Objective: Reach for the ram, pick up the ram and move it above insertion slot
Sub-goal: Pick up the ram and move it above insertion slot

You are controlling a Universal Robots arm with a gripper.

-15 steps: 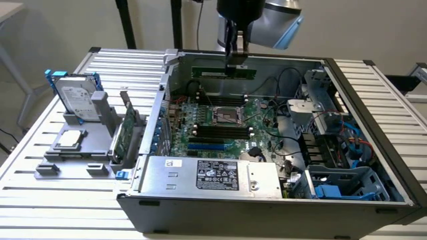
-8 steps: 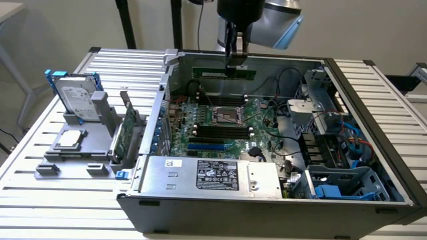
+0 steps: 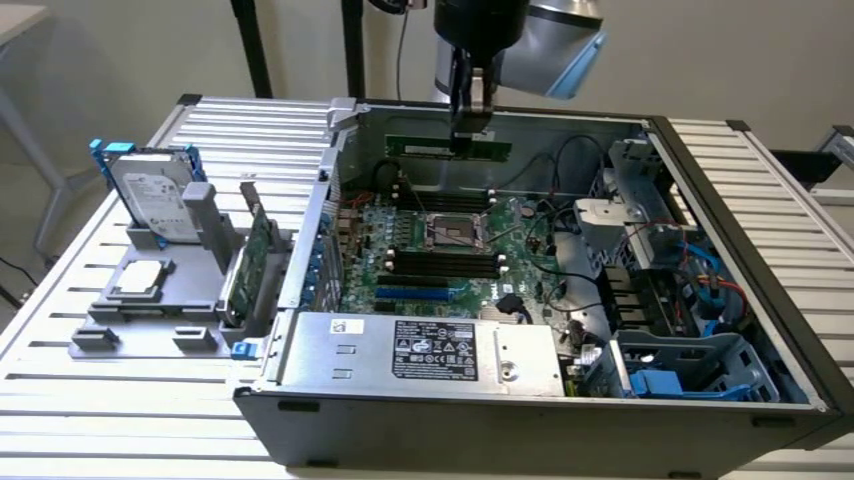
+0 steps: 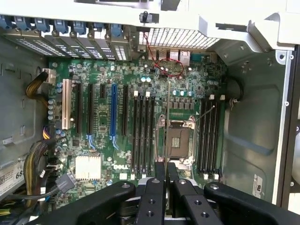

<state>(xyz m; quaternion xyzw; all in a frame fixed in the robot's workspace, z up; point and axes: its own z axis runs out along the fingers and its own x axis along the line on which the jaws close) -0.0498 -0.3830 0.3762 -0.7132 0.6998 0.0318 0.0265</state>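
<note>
Your gripper (image 3: 466,135) holds the ram (image 3: 449,148), jaws closed narrowly on its upper edge: a thin green board stick, hanging level above the open computer case (image 3: 534,420). Inside the case you see the motherboard (image 4: 117,117), its black memory slots (image 4: 142,133), the processor socket (image 4: 178,138) and a power supply (image 3: 427,350).

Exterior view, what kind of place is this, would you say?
Likely a robotics lab bench set up for computer assembly. An open desktop PC case lies on a slatted metal table, loose parts such as a hard drive sit in a grey fixture, and a robot arm's gripper holds a ram over the motherboard.
</note>
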